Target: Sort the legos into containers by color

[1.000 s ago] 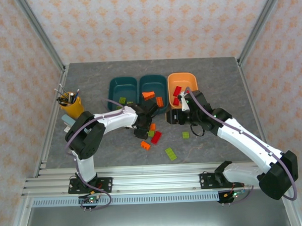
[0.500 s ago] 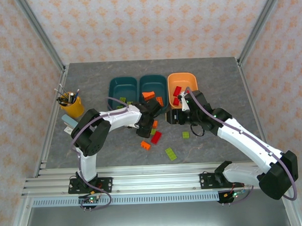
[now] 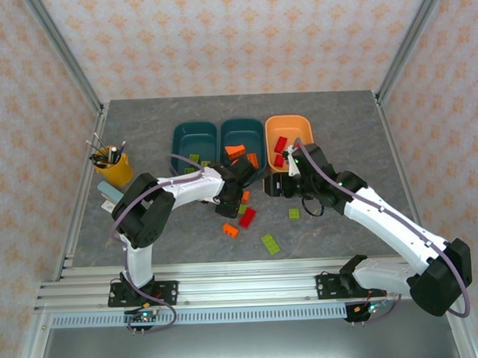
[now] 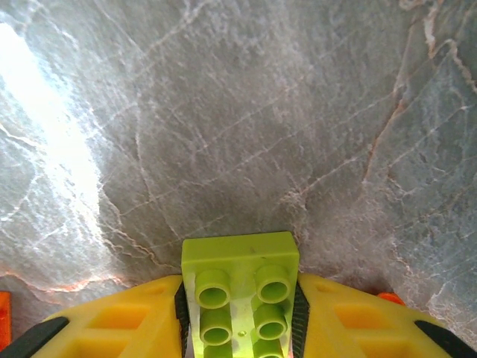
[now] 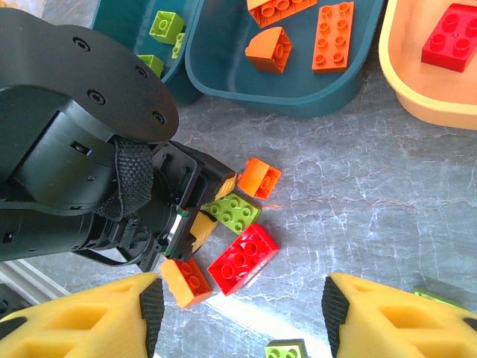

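My left gripper (image 3: 238, 204) is low on the table among loose legos, shut on a yellow-green brick (image 4: 240, 276). Its yellow fingers (image 4: 119, 321) press black pads against both sides of the brick. In the right wrist view that brick (image 5: 232, 212) lies between an orange brick (image 5: 260, 177) and a red brick (image 5: 244, 258). My right gripper (image 5: 240, 306) hangs open above them with nothing between its fingers. Three containers stand behind: a left teal tray (image 3: 177, 138) with green bricks, a middle teal tray (image 3: 243, 128) with orange ones, and an orange tray (image 3: 288, 124) with red ones.
Another orange brick (image 3: 230, 229) lies near the left gripper. Two yellow-green bricks (image 3: 269, 242) (image 3: 294, 213) lie further right. A yellow pen cup (image 3: 113, 164) stands at the left edge. The two arms' wrists are close together over the pile.
The left gripper slid slightly right and its jaws closed onto the yellow-green brick. The right arm has stayed still.
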Motion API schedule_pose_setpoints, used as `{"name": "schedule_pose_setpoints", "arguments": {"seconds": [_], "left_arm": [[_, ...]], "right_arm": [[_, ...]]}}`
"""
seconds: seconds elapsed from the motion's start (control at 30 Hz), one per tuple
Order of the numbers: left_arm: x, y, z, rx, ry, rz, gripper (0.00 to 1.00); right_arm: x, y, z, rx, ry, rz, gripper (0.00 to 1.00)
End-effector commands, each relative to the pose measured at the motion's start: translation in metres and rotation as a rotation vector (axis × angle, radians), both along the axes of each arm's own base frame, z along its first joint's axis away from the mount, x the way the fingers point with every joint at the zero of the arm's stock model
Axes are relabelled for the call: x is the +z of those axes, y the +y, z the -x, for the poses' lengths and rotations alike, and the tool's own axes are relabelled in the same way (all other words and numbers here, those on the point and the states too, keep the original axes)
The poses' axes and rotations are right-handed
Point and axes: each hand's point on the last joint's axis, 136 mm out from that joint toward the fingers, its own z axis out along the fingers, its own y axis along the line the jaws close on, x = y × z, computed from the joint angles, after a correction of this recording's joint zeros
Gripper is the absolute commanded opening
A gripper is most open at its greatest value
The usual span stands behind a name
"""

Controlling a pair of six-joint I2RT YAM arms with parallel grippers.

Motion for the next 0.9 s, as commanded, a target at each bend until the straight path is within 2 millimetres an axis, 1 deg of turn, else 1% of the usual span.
{"name": "schedule_pose_setpoints", "arguments": {"seconds": [0.0,0.07,0.13,0.3,0.33,0.4,0.6,0.73,0.8,0.87], "left_arm": [[-0.025,0.031,0.017,-0.010,0.084,-0.163,0.37],[-0.027,0.033,0.018,-0.016,0.091,-0.173,0.28],[-0.026,0.037,0.019,-0.020,0.086,-0.187,0.23],[0.000,0.049,0.012,-0.043,0.016,-0.231,0.21],[0.013,0.051,0.009,-0.046,-0.016,-0.229,0.21],[0.025,0.054,0.006,-0.057,-0.044,-0.236,0.21],[0.043,0.060,0.007,-0.068,-0.070,-0.235,0.21],[0.060,0.066,0.006,-0.082,-0.107,-0.238,0.21],[0.074,0.068,0.003,-0.104,-0.134,-0.245,0.20],[0.092,0.076,-0.002,-0.127,-0.165,-0.267,0.20]], "right_arm": [[-0.003,-0.006,0.003,-0.023,0.008,0.013,0.60],[-0.003,-0.006,0.004,-0.023,0.009,0.013,0.60],[-0.002,-0.007,0.004,-0.026,0.008,0.014,0.59],[-0.001,-0.009,0.005,-0.031,0.002,0.014,0.59],[-0.002,-0.010,0.006,-0.031,0.003,0.015,0.59],[-0.002,-0.010,0.006,-0.033,0.005,0.014,0.59],[0.000,-0.009,0.005,-0.031,0.001,0.008,0.59],[0.002,-0.008,0.004,-0.031,-0.002,0.004,0.59],[0.005,-0.007,0.004,-0.032,-0.005,-0.002,0.59],[0.008,-0.006,0.002,-0.033,-0.010,-0.012,0.59]]}}
